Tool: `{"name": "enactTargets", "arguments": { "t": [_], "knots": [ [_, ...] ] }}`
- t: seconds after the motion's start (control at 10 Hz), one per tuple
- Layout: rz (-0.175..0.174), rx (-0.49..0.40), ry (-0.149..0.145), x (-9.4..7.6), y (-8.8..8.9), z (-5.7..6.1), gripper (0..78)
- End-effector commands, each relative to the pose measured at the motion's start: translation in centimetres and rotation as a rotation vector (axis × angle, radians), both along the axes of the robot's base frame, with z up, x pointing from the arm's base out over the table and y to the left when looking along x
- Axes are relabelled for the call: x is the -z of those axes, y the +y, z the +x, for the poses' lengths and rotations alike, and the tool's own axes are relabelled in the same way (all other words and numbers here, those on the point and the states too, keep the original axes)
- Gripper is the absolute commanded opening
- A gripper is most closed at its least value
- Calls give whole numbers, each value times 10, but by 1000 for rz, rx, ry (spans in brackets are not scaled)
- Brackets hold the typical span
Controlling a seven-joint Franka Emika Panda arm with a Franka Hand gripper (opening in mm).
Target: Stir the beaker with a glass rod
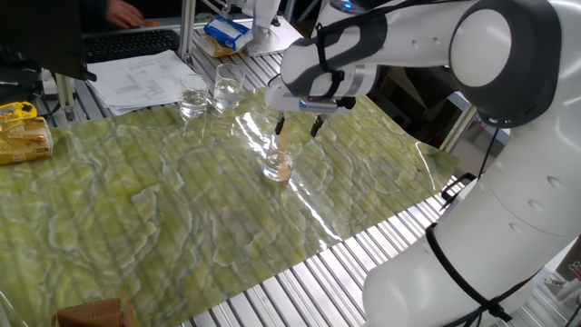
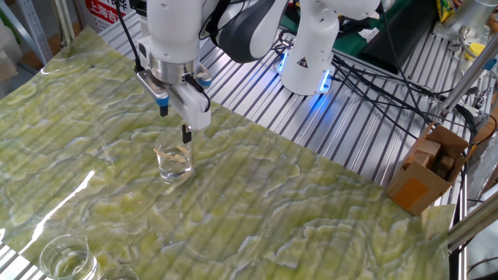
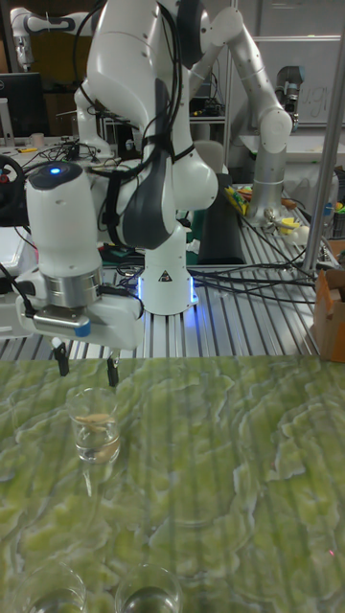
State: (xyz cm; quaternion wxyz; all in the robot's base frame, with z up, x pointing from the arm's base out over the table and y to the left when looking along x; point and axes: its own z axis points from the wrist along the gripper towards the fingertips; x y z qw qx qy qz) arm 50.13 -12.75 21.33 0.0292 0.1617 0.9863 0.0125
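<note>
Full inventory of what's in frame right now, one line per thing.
beaker: 1, clear glass, mid-mat under the end effector
glass rod: 1, pale tan, standing in the beaker
spare beakers: 2, clear, at the mat's edge near the papers
mat: 1, green-yellow, covers the table
papers: white stack, just off the mat
cardboard box: 1, brown, off the mat
yellow packet: 1, at the mat's edge
arm: 1, white
end effector: 1, open, above the beaker

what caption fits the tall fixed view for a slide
Open gripper hovers above the beaker, glass rod resting inside.
</note>
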Motion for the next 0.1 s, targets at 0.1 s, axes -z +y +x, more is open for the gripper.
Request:
{"name": "enactTargets", "arguments": {
  "t": [0.1],
  "knots": [
    [31,-28,27,-15,2,9,774]
  ]
}}
